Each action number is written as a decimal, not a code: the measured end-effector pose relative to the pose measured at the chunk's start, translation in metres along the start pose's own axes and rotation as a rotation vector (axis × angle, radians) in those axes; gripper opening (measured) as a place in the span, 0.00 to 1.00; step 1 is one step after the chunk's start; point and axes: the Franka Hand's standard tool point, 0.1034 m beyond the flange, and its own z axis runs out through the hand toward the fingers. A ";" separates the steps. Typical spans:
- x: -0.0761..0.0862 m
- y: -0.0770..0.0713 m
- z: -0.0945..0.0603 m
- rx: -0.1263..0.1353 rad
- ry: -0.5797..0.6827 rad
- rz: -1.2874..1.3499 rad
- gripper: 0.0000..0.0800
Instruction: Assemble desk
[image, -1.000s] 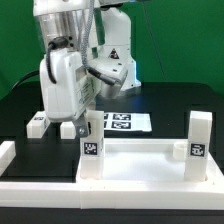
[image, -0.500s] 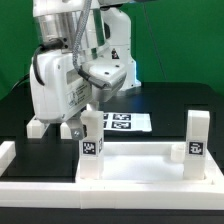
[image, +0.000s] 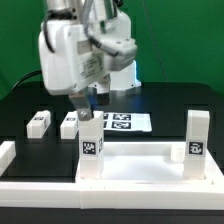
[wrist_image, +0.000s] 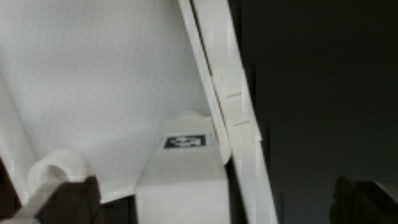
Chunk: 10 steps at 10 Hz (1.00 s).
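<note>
We found the desk top (image: 140, 152) on the bench (image: 185, 105) just beside the marker board (image: 125, 122). The tool (image: 88, 108) hung, jaws spread wide, holding nothing, just above the upright leg (image: 90, 140) nearer that board.

Arm (image: 65, 55): now higher, further toward the exterior view's right. Gripper (image: 88, 108): risen above the upright leg (image: 91, 145). Loose leg (image: 38, 122) and second loose leg (image: 68, 124): no longer masked by the arm.

Top (image: 140, 172): white rimmed tray, lying flat. Tagged legs (image: 91, 143) (image: 198, 137) stand upright at two corners. Loose legs (image: 38, 123) (image: 69, 124) lie behind, exterior view's left.
</note>
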 end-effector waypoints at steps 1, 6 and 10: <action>0.002 0.000 0.002 0.001 0.003 -0.003 0.81; -0.019 0.011 0.004 -0.019 -0.003 -0.034 0.81; -0.036 0.050 0.001 -0.060 -0.021 -0.056 0.81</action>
